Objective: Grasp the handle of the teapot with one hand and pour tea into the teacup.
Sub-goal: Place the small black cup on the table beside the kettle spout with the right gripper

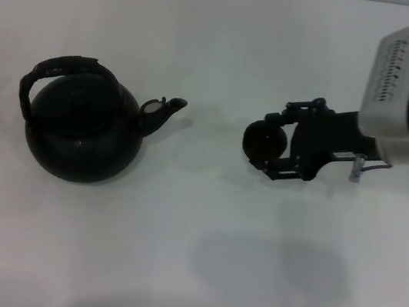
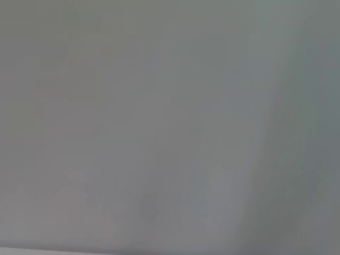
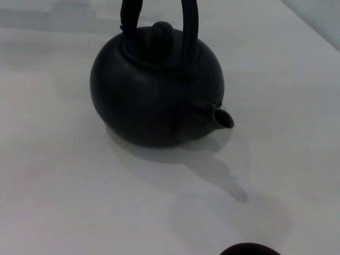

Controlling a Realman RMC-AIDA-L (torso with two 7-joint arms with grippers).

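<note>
The black teapot (image 1: 83,130) stands at the left of the white table, its short spout (image 1: 163,109) pointing right. The thick arched handle (image 1: 62,69) spans its lid. In the right wrist view the teapot (image 3: 156,98) shows with its handle (image 3: 188,26) upright and its spout (image 3: 223,117) toward the right. My right gripper (image 1: 267,142) reaches in from the right, its fingers closed on either side of the small dark teacup (image 1: 265,140), a hand's width right of the spout. Only the teacup's rim (image 3: 249,249) shows in the right wrist view. My left gripper is out of view.
The white table (image 1: 185,275) spreads around the teapot and the cup. The arm's shadow (image 1: 271,273) falls on it in front of the right gripper. The left wrist view holds only a plain grey surface (image 2: 170,127).
</note>
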